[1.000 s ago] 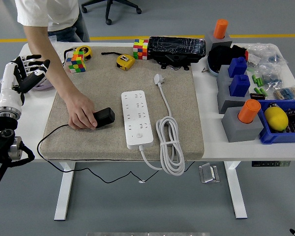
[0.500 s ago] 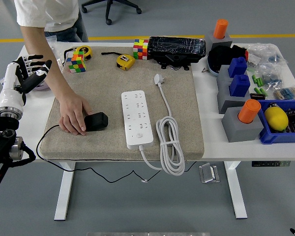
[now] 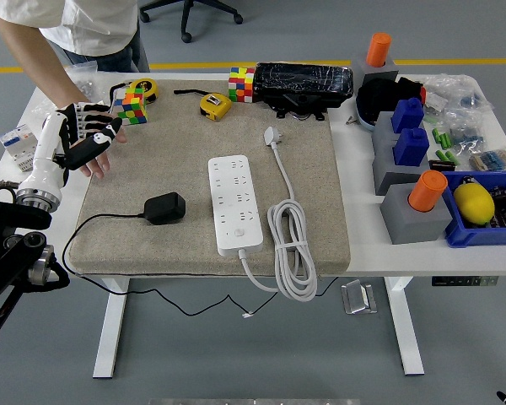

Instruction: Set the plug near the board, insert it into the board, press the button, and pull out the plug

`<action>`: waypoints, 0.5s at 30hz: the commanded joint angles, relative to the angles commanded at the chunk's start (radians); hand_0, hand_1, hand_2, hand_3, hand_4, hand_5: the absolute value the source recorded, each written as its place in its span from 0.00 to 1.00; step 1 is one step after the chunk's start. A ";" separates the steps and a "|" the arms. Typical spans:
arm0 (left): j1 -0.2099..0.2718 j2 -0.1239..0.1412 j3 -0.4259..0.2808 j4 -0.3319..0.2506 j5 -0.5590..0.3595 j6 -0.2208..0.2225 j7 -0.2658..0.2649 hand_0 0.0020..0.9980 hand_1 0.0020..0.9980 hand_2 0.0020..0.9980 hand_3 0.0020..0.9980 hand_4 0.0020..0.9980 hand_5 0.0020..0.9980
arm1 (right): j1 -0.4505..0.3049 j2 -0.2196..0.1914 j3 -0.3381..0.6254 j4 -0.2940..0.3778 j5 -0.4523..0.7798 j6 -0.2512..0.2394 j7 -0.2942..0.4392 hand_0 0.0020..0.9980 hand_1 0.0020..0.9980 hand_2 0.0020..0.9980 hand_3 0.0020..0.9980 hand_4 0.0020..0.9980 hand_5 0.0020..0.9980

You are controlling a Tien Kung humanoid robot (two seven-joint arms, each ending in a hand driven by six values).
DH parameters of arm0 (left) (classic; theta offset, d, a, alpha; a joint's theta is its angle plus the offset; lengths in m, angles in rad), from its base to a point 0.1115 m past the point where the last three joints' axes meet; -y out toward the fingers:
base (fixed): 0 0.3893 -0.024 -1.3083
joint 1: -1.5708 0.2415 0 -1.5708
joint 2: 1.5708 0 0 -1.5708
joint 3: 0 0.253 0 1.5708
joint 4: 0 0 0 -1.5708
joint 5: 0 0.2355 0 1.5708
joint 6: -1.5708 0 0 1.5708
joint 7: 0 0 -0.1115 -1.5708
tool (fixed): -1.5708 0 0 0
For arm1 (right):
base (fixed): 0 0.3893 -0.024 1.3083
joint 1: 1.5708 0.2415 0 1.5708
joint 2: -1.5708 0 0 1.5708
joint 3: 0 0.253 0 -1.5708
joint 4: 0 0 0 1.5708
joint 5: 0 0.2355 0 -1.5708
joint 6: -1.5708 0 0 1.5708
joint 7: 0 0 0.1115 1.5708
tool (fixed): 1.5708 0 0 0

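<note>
Now the person's hand [image 3: 95, 160] has let go of the plug [image 3: 165, 207] and pulled back toward the tabletop's [image 3: 358, 245] left edge. The plug lies free just left of the board [image 3: 234, 204]. The left hand [image 3: 83, 139] hovers nearby, fingers spread, holding nothing, so grasping comes next.

Matt black plastic plug [image 3: 165, 207], glossy white plastic board [image 3: 235, 204], rough cloth mat [image 3: 312, 181].

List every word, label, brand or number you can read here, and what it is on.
None can be read.
White power strip: no print can be made out.
Yellow tape measure: label blurred.
Small white box at the left table edge: markings too small.
Black adapter plug: nothing visible.
</note>
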 joint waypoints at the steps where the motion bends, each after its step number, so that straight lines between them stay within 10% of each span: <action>1: -0.002 0.001 0.012 0.001 0.014 0.001 -0.005 0.53 0.62 0.60 0.61 0.83 0.30 | 0.000 0.000 -0.001 0.000 0.000 0.000 0.000 0.61 0.67 0.64 0.57 0.98 0.59; 3: -0.009 0.003 0.049 0.008 0.068 0.000 -0.011 0.53 0.62 0.60 0.61 0.83 0.30 | 0.001 0.000 -0.004 0.000 0.001 0.001 0.000 0.61 0.67 0.64 0.57 0.98 0.59; 4: -0.015 0.004 0.069 0.015 0.102 0.002 -0.006 0.69 0.74 0.72 0.74 1.00 0.34 | 0.002 -0.001 -0.005 0.000 0.001 0.001 0.000 0.61 0.67 0.64 0.57 0.98 0.59; 15: -0.086 0.007 0.227 0.093 0.440 -0.041 0.130 0.77 0.82 0.82 0.82 1.00 0.37 | 0.006 -0.005 -0.015 0.001 0.005 0.002 0.000 0.61 0.67 0.64 0.57 0.98 0.58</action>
